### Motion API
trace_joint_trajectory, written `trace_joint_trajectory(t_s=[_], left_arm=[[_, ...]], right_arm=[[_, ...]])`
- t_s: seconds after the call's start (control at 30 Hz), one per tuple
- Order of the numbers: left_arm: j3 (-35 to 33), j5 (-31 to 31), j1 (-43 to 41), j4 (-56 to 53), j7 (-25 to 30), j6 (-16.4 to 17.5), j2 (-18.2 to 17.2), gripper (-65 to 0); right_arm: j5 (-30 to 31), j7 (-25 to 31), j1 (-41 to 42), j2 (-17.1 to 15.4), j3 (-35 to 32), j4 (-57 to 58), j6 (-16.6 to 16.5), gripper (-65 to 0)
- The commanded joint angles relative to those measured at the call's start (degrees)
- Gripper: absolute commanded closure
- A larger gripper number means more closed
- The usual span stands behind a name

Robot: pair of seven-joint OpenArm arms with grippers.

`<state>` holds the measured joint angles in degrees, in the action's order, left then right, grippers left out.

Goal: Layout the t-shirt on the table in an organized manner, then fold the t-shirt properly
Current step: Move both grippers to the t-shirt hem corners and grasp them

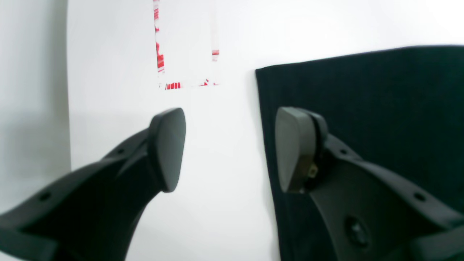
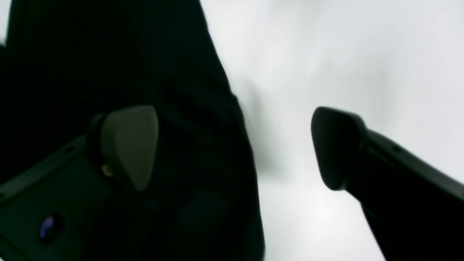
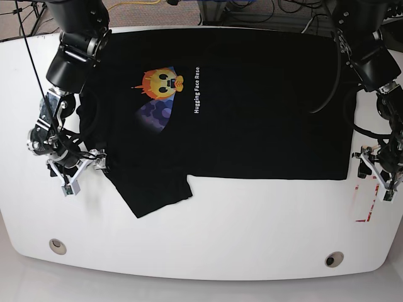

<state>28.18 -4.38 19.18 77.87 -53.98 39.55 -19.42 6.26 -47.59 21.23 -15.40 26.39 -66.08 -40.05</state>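
Observation:
The black t-shirt (image 3: 252, 113) lies spread on the white table (image 3: 220, 239), its yellow emoji face and white lettering facing up. One sleeve (image 3: 157, 195) sticks out toward the front left. My left gripper (image 1: 232, 148) is partly open high over the shirt's hem corner (image 1: 380, 101), with one finger (image 1: 293, 148) above the cloth and the other over bare table (image 1: 108, 72). In the base view it sits at the right (image 3: 378, 175). My right gripper (image 2: 233, 146) is wide open astride the shirt's edge (image 2: 108, 54), beside the sleeve at the left (image 3: 72, 170). Neither holds anything.
A red-outlined rectangle mark (image 1: 159, 61) lies just beyond the left gripper, near the table's right edge (image 3: 368, 201). Two round grommet holes (image 3: 57, 245) (image 3: 334, 259) sit near the front edge. Cables and both arm bases stand behind the table.

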Motion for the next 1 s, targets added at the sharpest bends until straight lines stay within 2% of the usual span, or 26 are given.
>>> trace_joint_trajectory(t_s=[0.0,0.27,0.53,0.73,0.87,0.9,0.97], left_arm=[[-0.27,0.73,1.96,-2.48,3.82,0.05,-1.02,-36.7],[-0.54,1.26,3.46,-13.29,11.12,-0.03,-3.04,-36.7],[-0.36,1.35,4.07,-17.69,15.34,-0.12,-3.48,-36.7],[-0.18,1.44,4.07,-17.95,18.24,-1.09,-3.48,-36.7],[-0.45,1.44,4.60,-21.29,18.77,-5.31,-3.48,-36.7],[-0.54,1.35,4.69,-22.00,18.77,-5.84,-3.48,-36.7],[-0.54,1.35,5.74,-23.93,18.77,-7.07,-3.48,-36.7]], right_arm=[[0.55,4.74,3.16,-2.14,0.11,4.68,0.05,-65.0],[0.55,9.48,5.97,-2.76,0.03,14.44,0.05,-65.0],[0.55,10.10,4.48,-0.47,-2.17,15.32,0.05,-65.0],[0.55,10.27,3.60,0.06,-4.90,14.00,0.05,-47.9],[0.55,10.27,3.51,0.94,-4.90,14.00,0.05,-31.1],[0.55,10.27,3.43,1.02,-4.99,14.00,0.05,-28.9],[0.55,10.27,3.07,1.20,-4.99,14.00,0.05,-18.9]])
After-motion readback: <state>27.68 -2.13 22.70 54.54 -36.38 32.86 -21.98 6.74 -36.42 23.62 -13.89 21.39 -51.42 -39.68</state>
